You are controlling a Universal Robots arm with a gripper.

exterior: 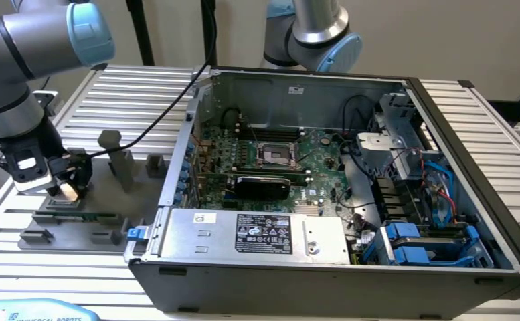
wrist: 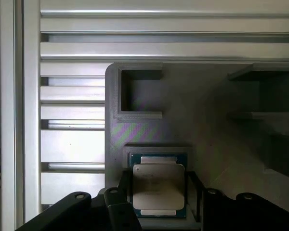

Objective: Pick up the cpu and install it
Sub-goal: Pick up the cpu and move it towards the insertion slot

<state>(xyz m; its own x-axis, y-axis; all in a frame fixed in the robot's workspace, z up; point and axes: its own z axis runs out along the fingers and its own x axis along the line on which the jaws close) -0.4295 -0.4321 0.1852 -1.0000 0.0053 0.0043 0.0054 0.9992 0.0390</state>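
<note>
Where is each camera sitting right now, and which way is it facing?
Exterior view: off the arm, raised, looking down at an angle over the table and the open case; it shows the arm with its tool over the fixture on that view's left, plus a second arm behind the case.
Wrist view: on the wrist, looking down along the tool at the cpu in the fixture; dark tool parts show beside it.
Shared: tool, fixture, table slats.
</note>
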